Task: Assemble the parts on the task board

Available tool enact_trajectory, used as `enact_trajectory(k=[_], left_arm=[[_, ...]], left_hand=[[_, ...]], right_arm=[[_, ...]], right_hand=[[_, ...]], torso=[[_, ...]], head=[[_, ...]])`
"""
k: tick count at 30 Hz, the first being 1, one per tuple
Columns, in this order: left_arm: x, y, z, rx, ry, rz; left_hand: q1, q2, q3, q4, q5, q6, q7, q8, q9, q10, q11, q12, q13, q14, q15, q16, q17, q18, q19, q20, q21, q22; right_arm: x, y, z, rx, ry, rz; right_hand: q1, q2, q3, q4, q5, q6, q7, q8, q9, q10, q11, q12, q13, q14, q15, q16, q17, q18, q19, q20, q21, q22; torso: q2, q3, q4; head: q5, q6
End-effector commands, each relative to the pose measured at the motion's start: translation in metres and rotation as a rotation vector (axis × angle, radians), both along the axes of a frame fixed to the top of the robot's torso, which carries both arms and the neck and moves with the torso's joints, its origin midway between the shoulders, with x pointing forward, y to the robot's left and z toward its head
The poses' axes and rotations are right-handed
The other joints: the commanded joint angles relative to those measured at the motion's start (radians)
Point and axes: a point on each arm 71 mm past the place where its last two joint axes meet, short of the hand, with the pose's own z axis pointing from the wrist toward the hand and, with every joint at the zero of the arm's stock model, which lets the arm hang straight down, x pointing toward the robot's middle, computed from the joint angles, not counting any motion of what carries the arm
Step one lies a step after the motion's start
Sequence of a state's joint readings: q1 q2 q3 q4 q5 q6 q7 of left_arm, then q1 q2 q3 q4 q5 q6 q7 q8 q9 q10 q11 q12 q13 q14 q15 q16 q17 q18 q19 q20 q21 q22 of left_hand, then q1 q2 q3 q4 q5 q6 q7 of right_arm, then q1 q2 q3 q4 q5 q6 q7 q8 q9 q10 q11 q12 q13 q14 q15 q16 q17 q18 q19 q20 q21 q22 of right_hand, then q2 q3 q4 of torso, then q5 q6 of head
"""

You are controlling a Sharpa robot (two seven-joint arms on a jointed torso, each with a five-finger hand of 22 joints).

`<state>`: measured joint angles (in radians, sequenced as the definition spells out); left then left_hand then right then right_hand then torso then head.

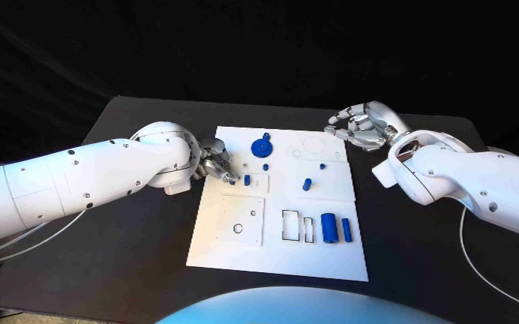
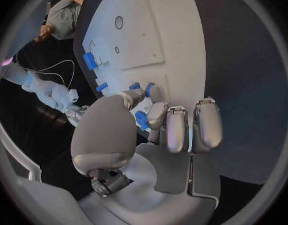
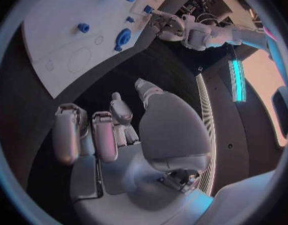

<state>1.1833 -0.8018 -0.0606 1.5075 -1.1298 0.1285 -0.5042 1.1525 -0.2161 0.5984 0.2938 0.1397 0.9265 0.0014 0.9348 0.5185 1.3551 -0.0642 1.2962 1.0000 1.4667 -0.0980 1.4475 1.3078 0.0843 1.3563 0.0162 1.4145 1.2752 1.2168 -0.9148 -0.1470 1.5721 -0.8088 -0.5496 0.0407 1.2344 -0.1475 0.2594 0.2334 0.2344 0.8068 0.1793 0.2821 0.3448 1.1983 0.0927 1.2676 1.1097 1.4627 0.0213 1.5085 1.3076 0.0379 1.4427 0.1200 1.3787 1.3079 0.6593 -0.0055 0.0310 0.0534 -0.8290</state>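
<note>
We are working our left hand (image 1: 213, 160) at the left edge of the task board (image 1: 279, 256), middle left of the head view, fingertips appearing to pinch a small blue part (image 2: 141, 119); the wrist view shows it between thumb and fingers. To do this well, we judge we should be keeping the part upright over its seat and pressing straight down, not sliding it sideways. Our right hand (image 1: 364, 126) is hovering off the board's upper right corner, fingers curled and holding nothing. Two blue cylinders (image 1: 337, 228) are lying lower right on the board, a blue disc (image 1: 261, 146) near its top. We are reading no writing or labels anywhere.
</note>
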Motion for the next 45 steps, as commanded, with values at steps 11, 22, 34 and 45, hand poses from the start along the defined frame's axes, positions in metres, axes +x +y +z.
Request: enact_trajectory(k=[11, 22, 34, 45], left_arm=[[0.0, 0.001, -0.001, 0.007, 0.009, 0.005], [0.002, 0.002, -0.002, 0.001, 0.006, 0.016], [0.002, 0.005, 0.001, -0.074, 0.013, 0.071], [0.008, 0.004, 0.029, -0.414, -0.077, 0.159]], left_hand=[[-0.063, -0.003, -0.076, 0.001, 0.007, 0.002, 0.003, 0.003, -0.019, 0.002, 0.005, 0.004, 0.007, 0.045, -0.008, 0.0, 0.012, -0.015, 0.008, -0.003, 0.007, 0.005], [-0.121, 0.006, -0.162, 0.001, 0.006, 0.005, 0.003, 0.009, -0.038, 0.004, 0.006, 0.004, 0.011, 0.045, -0.009, 0.0, 0.013, -0.015, 0.008, -0.004, 0.006, 0.006], [-0.129, 0.008, -0.175, 0.001, 0.007, 0.001, 0.004, 0.008, -0.041, -0.004, 0.006, -0.004, -0.005, 0.045, -0.009, 0.0, 0.012, -0.012, 0.0, -0.004, 0.0, -0.005], [-0.049, 0.033, -0.294, -0.001, 0.025, -0.21, 0.106, -0.059, -0.103, -0.366, 0.099, -0.292, -0.44, -0.032, 0.07, -0.076, -0.132, 0.06, -0.266, 0.057, -0.238, -0.349]], right_arm=[[0.0, 0.0, -0.001, -0.002, 0.002, 0.009], [0.0, 0.0, -0.001, 0.0, -0.002, 0.006], [-0.001, 0.0, -0.002, 0.001, -0.001, 0.006], [0.0, -0.001, -0.003, 0.0, 0.0, 0.002]], right_hand=[[-0.001, 0.004, -0.001, 0.008, 0.005, 0.003, -0.006, 0.002, 0.001, -0.001, -0.003, -0.007, -0.002, 0.066, -0.007, -0.004, 0.075, 0.018, -0.006, 0.0, -0.004, 0.116], [-0.004, 0.004, -0.003, 0.012, 0.005, 0.002, -0.006, 0.002, 0.001, -0.002, -0.003, -0.008, -0.003, 0.065, -0.007, -0.005, 0.072, 0.018, -0.007, 0.0, -0.006, 0.114], [-0.007, 0.004, -0.004, 0.014, 0.005, 0.002, -0.006, 0.002, 0.001, -0.003, -0.002, -0.008, -0.004, 0.065, -0.007, -0.005, 0.071, 0.018, -0.008, 0.0, -0.007, 0.114], [-0.007, 0.004, -0.004, 0.014, 0.005, 0.002, -0.006, 0.002, 0.001, -0.003, -0.002, -0.008, -0.004, 0.065, -0.007, -0.005, 0.071, 0.018, -0.008, 0.0, -0.007, 0.114]], torso=[[0.0, -0.0003, 0.0001], [0.0, -0.0004, 0.0001], [0.0, -0.0012, -0.0004], [0.0, 0.0001, 0.0001]], head=[[-0.001, -0.001], [-0.002, 0.0], [-0.003, 0.004], [-0.006, 0.016]])
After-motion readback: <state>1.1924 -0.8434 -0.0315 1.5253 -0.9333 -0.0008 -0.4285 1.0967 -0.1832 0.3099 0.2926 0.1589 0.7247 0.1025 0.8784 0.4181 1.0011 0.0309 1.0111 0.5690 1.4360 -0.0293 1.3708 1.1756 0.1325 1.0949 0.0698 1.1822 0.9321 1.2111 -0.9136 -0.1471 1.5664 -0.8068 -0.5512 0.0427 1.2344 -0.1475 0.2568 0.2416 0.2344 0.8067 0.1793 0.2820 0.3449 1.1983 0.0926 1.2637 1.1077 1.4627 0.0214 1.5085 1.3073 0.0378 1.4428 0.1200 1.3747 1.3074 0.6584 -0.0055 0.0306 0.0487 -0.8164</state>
